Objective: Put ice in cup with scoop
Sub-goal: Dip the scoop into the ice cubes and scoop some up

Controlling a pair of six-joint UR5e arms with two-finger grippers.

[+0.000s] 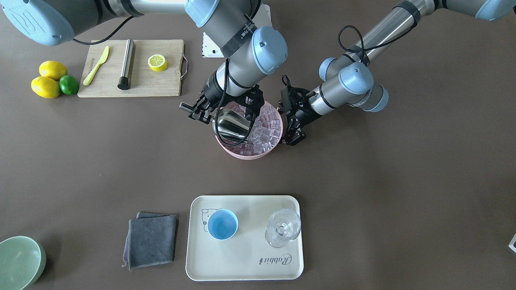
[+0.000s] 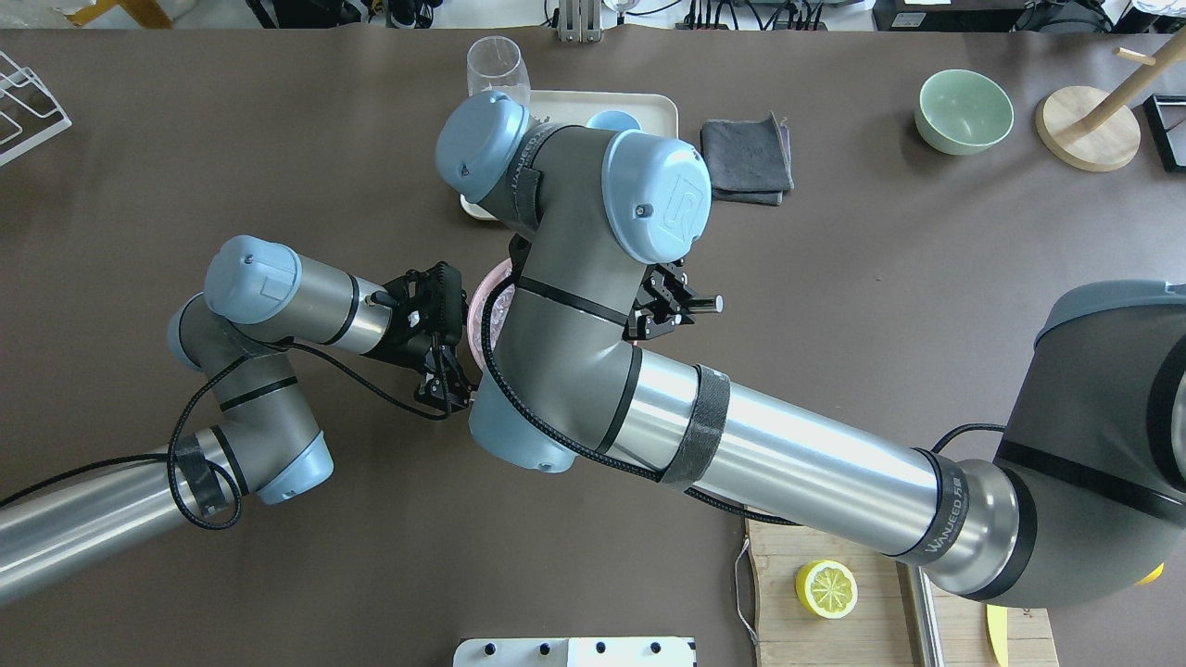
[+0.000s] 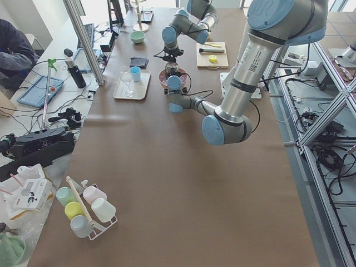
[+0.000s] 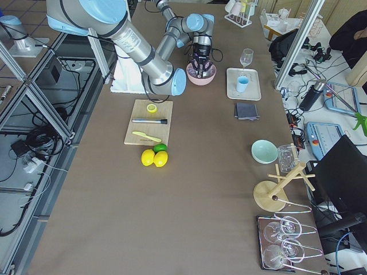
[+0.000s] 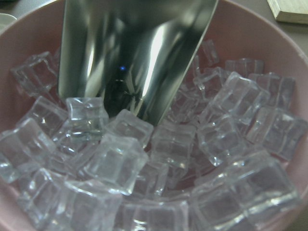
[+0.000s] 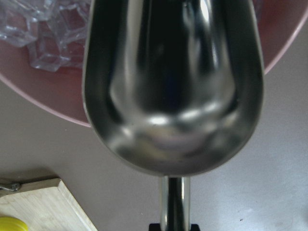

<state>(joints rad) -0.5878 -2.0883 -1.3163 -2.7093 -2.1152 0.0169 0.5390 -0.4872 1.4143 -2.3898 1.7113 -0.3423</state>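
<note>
My right gripper (image 1: 200,112) is shut on the handle of the steel scoop (image 1: 231,127). The scoop tilts down into a pink bowl (image 1: 250,155) full of ice (image 1: 266,129). In the left wrist view the scoop's front lip (image 5: 130,57) touches the cubes (image 5: 144,168). In the right wrist view the scoop's trough (image 6: 173,86) holds no ice. My left gripper (image 1: 293,139) is at the pink bowl's rim; I cannot tell whether it grips it. The light-blue cup (image 1: 222,224) stands empty on a cream tray (image 1: 246,266), well away from both grippers.
A clear stemmed glass (image 1: 283,227) stands on the tray beside the cup. A grey cloth (image 1: 152,239) lies next to the tray, and a pale-green bowl (image 1: 18,262) sits further off. A cutting board (image 1: 153,84) holds a steel rod, a knife and half a lemon.
</note>
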